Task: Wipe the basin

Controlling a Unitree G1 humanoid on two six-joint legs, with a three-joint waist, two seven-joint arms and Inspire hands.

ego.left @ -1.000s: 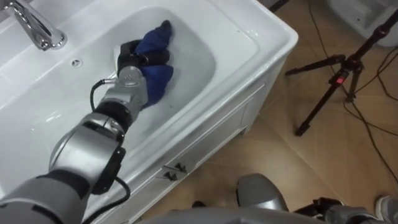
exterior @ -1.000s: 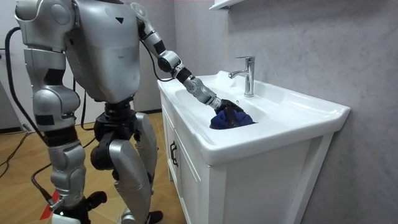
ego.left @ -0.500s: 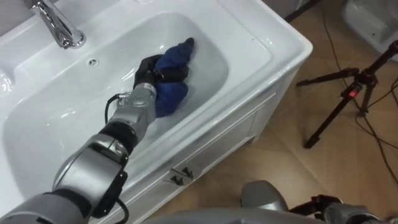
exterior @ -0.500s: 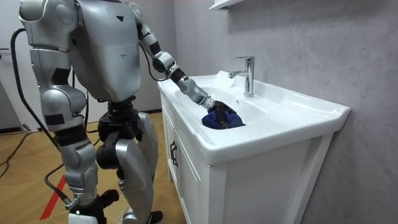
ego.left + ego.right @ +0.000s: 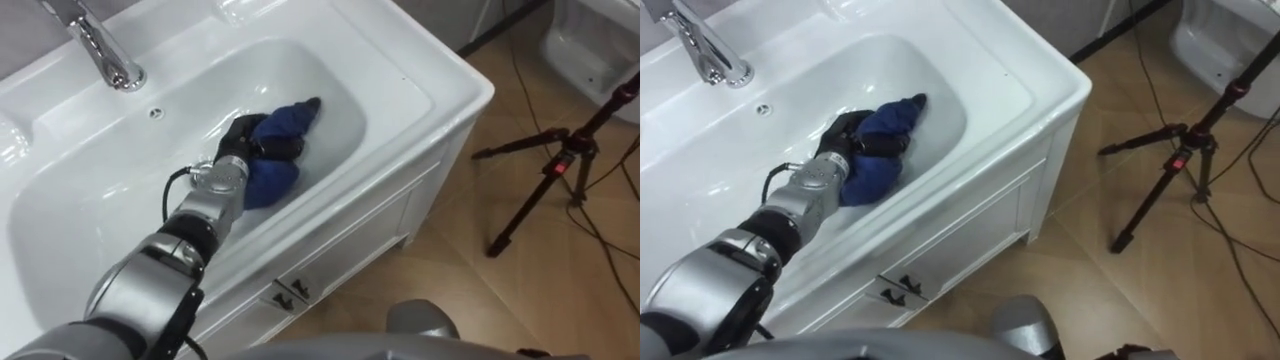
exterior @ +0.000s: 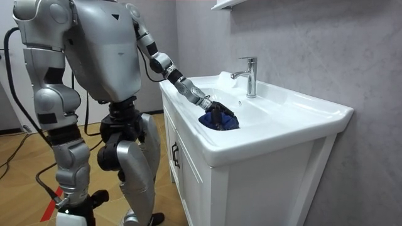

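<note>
Down in the basin (image 5: 420,75), left hand (image 5: 243,140) grips the blue cloth (image 5: 288,122)

We are holding our left hand (image 5: 240,141) on the blue cloth (image 5: 268,178) in the white basin (image 5: 330,70), its fingers (image 5: 281,150) apparently curling round it.

No writing, label, number or sign is legible on anything in these views.
</note>
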